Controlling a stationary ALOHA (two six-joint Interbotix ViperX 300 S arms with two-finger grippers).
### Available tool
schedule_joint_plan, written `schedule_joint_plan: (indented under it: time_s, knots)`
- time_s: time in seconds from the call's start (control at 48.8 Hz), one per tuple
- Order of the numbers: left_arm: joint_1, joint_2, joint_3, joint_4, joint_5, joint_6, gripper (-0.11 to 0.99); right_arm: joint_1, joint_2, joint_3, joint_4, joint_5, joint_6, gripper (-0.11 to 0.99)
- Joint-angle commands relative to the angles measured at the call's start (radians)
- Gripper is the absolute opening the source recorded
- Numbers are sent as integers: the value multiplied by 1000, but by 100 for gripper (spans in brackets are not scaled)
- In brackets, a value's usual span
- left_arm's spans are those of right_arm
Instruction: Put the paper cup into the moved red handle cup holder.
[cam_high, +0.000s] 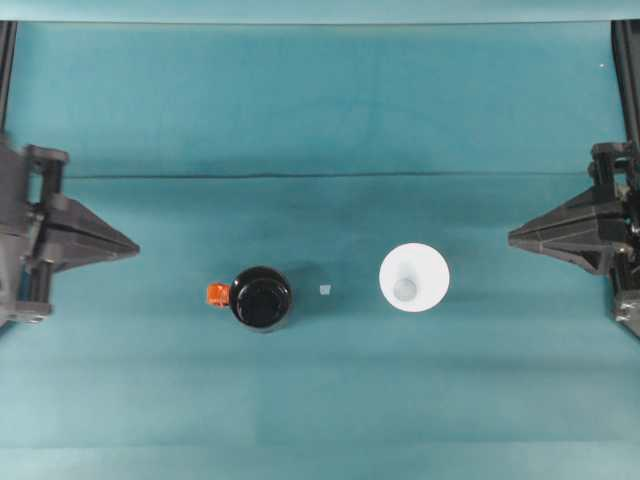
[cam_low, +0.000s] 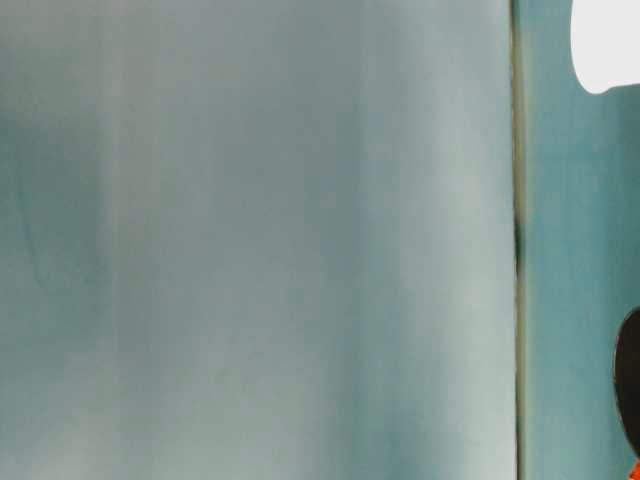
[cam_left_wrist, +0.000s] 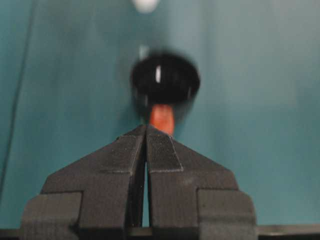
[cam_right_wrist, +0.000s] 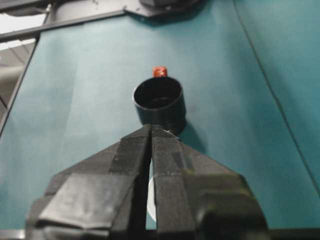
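The paper cup (cam_high: 414, 277) stands upright, mouth up, right of the table's middle; its white side also shows in the table-level view (cam_low: 605, 40). The red handle cup holder (cam_high: 261, 298), glossy black, stands left of it with its orange-red tab (cam_high: 216, 294) pointing left. My left gripper (cam_high: 133, 246) is shut and empty at the left edge, well short of the holder. In the left wrist view the holder (cam_left_wrist: 165, 82) lies just beyond the shut left gripper (cam_left_wrist: 146, 128). My right gripper (cam_high: 513, 238) is shut and empty at the right edge, apart from the cup. The right wrist view has the holder (cam_right_wrist: 159, 97) past the right gripper (cam_right_wrist: 151, 128).
A teal cloth (cam_high: 320, 400) covers the table, with a fold line (cam_high: 320, 177) running across it behind the objects. A tiny white speck (cam_high: 325, 290) lies between holder and cup. Black frame rails (cam_high: 628, 70) stand at the back corners.
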Motion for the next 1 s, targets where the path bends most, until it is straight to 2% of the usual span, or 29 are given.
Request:
schedule_joint_plan:
  time_s: [0.0, 0.246, 0.512, 0.696, 0.799, 0.922, 0.983]
  knots:
    - [-11, 44, -41, 2, 35, 0, 3, 3, 5, -23, 5, -3, 9, -9]
    - [-14, 173, -87, 2, 52, -5, 3, 3, 5, -23, 6, -2, 9, -9]
    - [-17, 290, -150, 2, 67, -6, 3, 3, 5, -23, 6, 15, 43, -9]
    - [-18, 345, -155, 2, 67, -17, 3, 3, 5, -23, 6, 23, 46, -9]
    - [-18, 370, -158, 2, 63, -38, 3, 3, 6, -23, 6, 23, 46, -9]
    - [-18, 394, -164, 2, 49, -92, 3, 3, 5, -23, 6, 23, 46, -9]
    - [-17, 402, -163, 2, 38, -106, 11, 3, 5, -23, 6, 23, 46, -9]
